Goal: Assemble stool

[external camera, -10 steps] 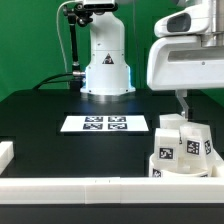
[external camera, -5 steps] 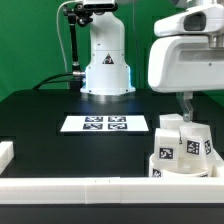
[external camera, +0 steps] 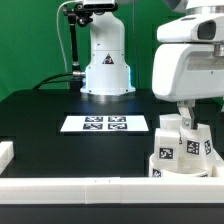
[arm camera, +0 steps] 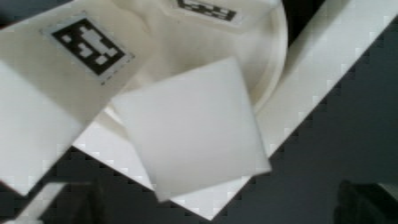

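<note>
Exterior view: arm base stands at the far side of the black table. The marker board lies flat mid-table, in front of the base.

Stool parts sit clustered at the exterior view's right, near the front rail. The seat stands against that rail with tags facing the camera. Legs stand on or just behind the seat, close together; I cannot tell which from this angle.

The gripper hangs directly above the legs, its white housing filling the upper right of the view. One finger shows below the housing, close over the nearest leg top; contact cannot be confirmed. Jaws spread wide, nothing between them.

Wrist view: close on white parts, blurred. A tagged leg lies at a slant, and a plain white face fills the middle. Rail runs diagonally beside them. Fingers not distinguishable here.
</note>
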Robot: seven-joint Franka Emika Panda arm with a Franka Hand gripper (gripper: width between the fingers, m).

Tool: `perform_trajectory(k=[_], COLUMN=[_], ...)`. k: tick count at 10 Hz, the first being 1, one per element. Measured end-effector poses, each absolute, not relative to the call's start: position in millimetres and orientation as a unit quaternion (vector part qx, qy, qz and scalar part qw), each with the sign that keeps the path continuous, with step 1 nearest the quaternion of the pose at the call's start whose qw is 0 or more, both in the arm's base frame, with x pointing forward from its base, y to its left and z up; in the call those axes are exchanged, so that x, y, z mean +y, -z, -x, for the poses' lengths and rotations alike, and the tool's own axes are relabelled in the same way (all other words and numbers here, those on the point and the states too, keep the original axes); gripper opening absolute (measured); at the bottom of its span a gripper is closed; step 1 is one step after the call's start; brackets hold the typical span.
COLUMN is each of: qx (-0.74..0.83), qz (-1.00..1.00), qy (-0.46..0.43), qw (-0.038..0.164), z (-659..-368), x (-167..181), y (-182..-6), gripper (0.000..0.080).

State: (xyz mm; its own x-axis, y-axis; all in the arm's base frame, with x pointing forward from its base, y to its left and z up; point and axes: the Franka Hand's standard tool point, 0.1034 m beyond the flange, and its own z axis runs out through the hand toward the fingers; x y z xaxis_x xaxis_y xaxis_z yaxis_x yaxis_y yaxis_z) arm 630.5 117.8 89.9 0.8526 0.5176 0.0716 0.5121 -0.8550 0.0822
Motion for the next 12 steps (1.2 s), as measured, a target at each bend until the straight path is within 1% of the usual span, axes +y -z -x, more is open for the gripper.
perform_trajectory(k=[2,4,5,7,8,9,12], qx=[0.263,0.26,0.258,0.255,0.255,0.253,0.202], qz=[-0.962,-0.964,-0.964,-0.965,-0.965,-0.965,-0.977], qy=[-0.054,-0.049,-0.049,-0.049,-0.05,-0.05,-0.052], qw=[0.041,0.042,0.042,0.042,0.042,0.042,0.037], z=[-630.2,-628.7,-628.6,-628.8,-629.4,-629.5,-629.4], x=[120.1,113.8,113.8,111.6,111.5,111.5,111.6], y=[-83.2,-77.4,-77.2,-77.1,-77.6,-77.7,-77.6], gripper=[0.0649,0.0649,0.0649,0.0392,0.0392,0.0338,0.0338])
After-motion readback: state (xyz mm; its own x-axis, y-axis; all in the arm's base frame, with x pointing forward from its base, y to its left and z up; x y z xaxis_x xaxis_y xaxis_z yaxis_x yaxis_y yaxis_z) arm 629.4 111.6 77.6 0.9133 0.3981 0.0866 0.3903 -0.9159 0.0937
